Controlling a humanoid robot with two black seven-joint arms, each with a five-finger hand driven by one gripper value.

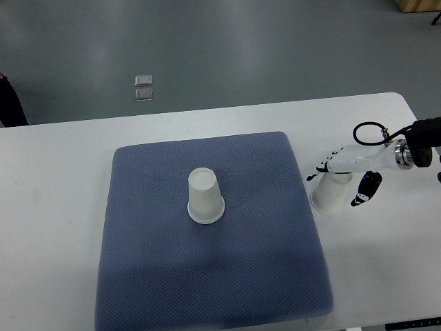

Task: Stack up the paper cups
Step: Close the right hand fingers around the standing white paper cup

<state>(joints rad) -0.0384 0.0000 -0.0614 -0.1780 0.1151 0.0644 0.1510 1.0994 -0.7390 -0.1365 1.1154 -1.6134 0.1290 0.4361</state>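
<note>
A white counter with a smooth matte top and a rounded far right corner carries a blue-grey mat. The mat is soft and roughly square, with rounded corners and a fine dimpled weave; its near right corner laps close to the counter's front edge.

Near the mat's middle a white paper cup stands upside down, a plain tapered cone with its flat base up and its wider rolled rim pressed on the fabric. No print shows on it.

A second cup, also white and mouth down, sits on the bare counter just beside the mat's right edge. The right robot hand comes in from the right edge and is open around this cup's upper part: white finger segments with black tips reach across the top toward the mat, and a black-tipped thumb hangs just clear of the cup's right side. The cup's base is partly hidden beneath the hand; the rest of it shows below the fingers, with the wall and rim. Behind the hand are a metal wrist ring and a black forearm, cut off by the picture edge, with a black cable looping above.

Beyond the counter lies a grey floor with two small clear square pieces, too small to make out. A dark shape is cropped at the left edge.
</note>
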